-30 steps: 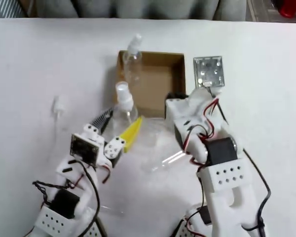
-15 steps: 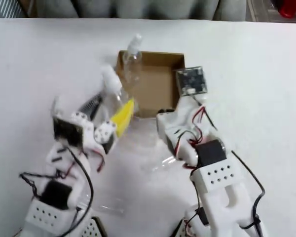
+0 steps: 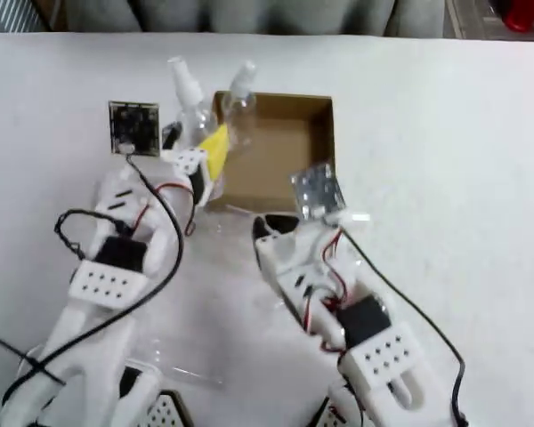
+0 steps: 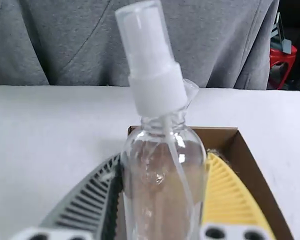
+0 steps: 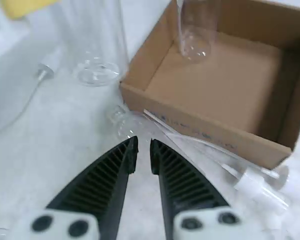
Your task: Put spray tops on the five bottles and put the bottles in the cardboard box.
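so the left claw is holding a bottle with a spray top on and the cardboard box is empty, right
Not empty: the right wrist view shows a standing bottle inside the cardboard box, in a corner. The left claw is indeed holding a capped bottle with its spray top on.

White desk (image 3: pixel 445 107) with an open cardboard box (image 3: pixel 276 169) on it; a clear bottle (image 5: pixel 126 121) and a loose spray top (image 5: pixel 255 181) lie just before its near wall.
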{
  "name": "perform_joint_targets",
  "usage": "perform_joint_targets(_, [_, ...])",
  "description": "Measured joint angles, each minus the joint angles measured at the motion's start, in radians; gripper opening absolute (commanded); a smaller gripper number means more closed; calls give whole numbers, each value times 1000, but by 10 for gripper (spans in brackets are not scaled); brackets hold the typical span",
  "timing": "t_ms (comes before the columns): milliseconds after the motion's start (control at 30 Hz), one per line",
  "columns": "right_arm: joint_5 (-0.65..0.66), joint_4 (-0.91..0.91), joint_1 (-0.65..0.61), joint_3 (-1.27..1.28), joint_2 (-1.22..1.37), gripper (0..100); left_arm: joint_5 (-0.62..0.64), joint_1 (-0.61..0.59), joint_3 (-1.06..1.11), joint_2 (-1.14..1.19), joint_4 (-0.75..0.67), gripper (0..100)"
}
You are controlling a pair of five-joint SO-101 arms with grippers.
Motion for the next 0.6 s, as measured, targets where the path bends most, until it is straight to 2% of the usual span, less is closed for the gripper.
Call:
perform_joint_targets(167, [0,-144,-68,140,-143,15,184,0,-2,11,-48,68])
perform_joint_targets(333, [0,-226,-150,209,-207,15,160,58,-2,-5,-12,68])
perform_joint_targets(600, [0,-342,-157,272,-222,15,133,150,130,-245,0,68])
